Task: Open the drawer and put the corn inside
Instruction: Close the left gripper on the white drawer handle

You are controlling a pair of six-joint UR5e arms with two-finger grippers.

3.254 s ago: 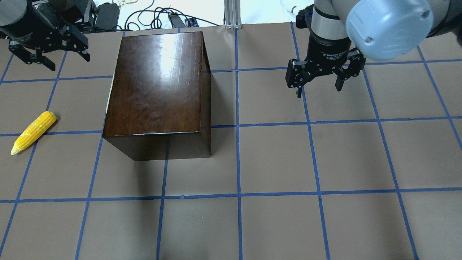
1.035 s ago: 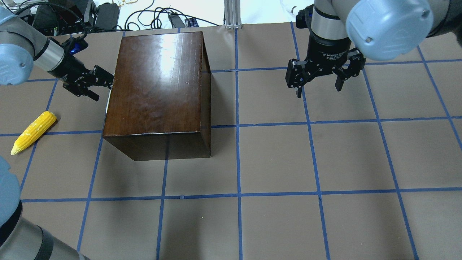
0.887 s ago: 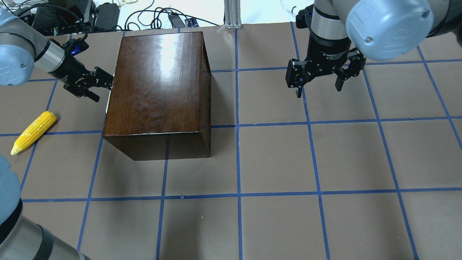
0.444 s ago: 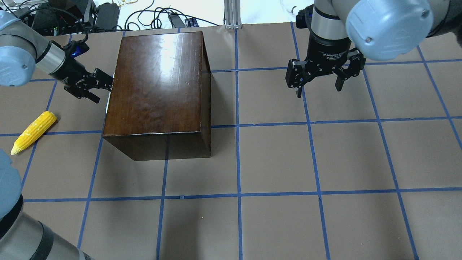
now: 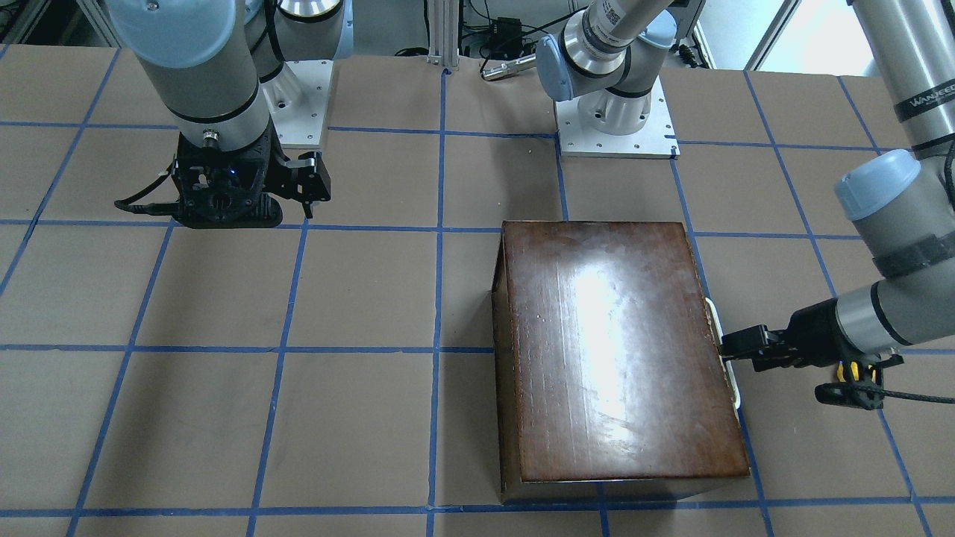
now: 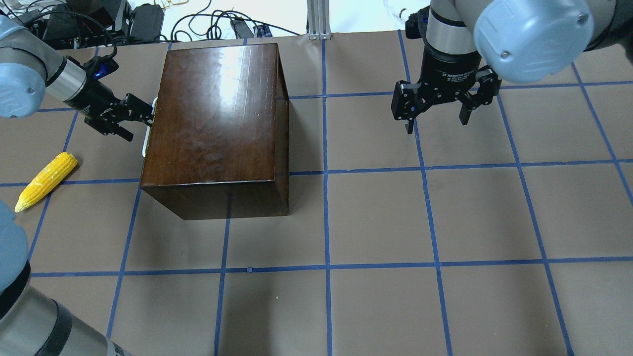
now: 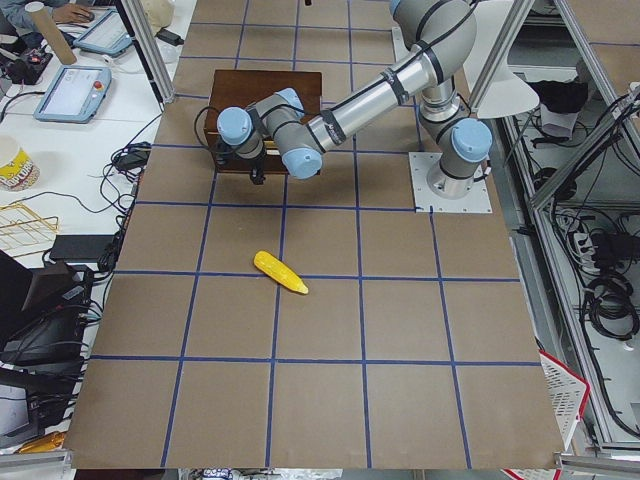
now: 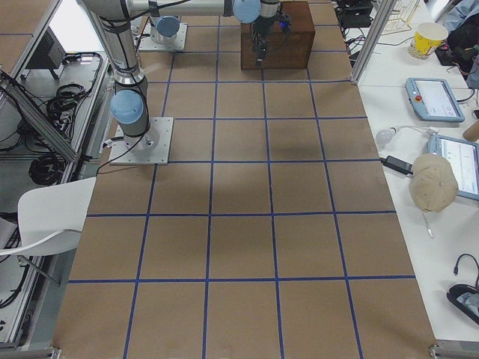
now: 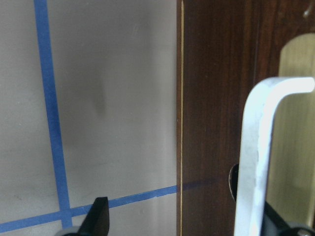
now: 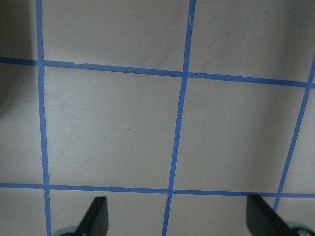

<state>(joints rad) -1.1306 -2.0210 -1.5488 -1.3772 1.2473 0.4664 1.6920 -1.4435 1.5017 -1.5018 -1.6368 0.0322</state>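
Note:
The dark-brown box stands at the back left of the table. Its drawer front faces left and carries a white handle. My left gripper is open at that handle. In the left wrist view the handle lies between the fingers, right in front of the right one. The yellow corn lies on the table left of the box, apart from both grippers. My right gripper is open and empty above the table at the back right.
Blue tape lines grid the brown table cover. Cables and power bricks lie beyond the far edge. The arm bases stand on the robot's side of the table. A desk with tablets and a cup runs along the table's far side.
My left arm moved down to the box's left side. In the last half second the white handle shows a little further out. The right arm has not moved.

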